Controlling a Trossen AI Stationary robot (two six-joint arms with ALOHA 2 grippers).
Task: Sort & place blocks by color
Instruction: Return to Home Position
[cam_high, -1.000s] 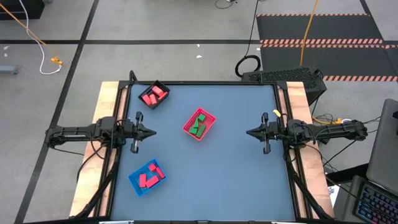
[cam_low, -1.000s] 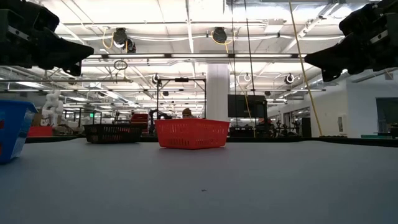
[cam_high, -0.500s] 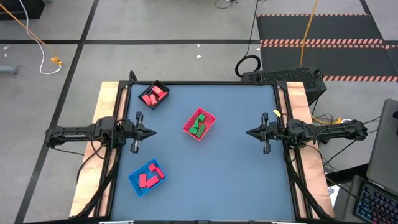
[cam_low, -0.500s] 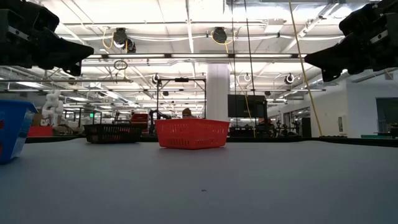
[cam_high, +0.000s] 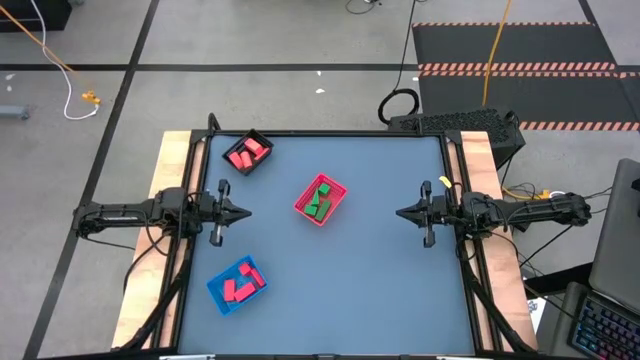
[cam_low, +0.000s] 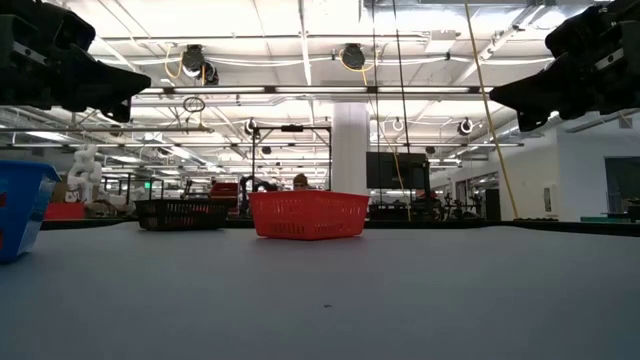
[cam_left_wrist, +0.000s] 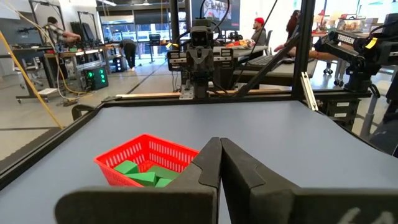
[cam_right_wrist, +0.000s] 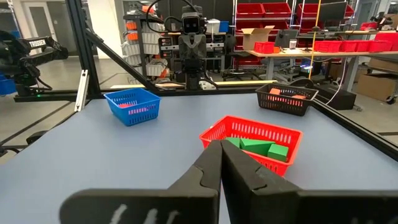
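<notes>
At the table's (cam_high: 380, 290) left edge the left gripper (cam_high: 243, 212) hangs level above the blue-grey top, pointing toward the middle. In its wrist view its two dark fingers (cam_left_wrist: 208, 163) are pressed together with nothing between them. Just beyond its tip toward the far edge sits the black tray (cam_high: 264, 143), which holds several red blocks (cam_high: 246, 155) lying loosely together. Toward the near edge on the same side is the blue tray (cam_high: 228, 270), with more red blocks (cam_high: 240, 287) inside it. The two trays stand well apart, with the left gripper between them. Near the middle of the table, slightly toward the far side, the red mesh tray (cam_high: 308, 187) holds the green blocks (cam_high: 320, 201), piled against one another. No block lies loose on the tabletop. At the right edge the right gripper (cam_high: 402, 212) faces the left one across the table, and it too is closed tip to tip on nothing.
</notes>
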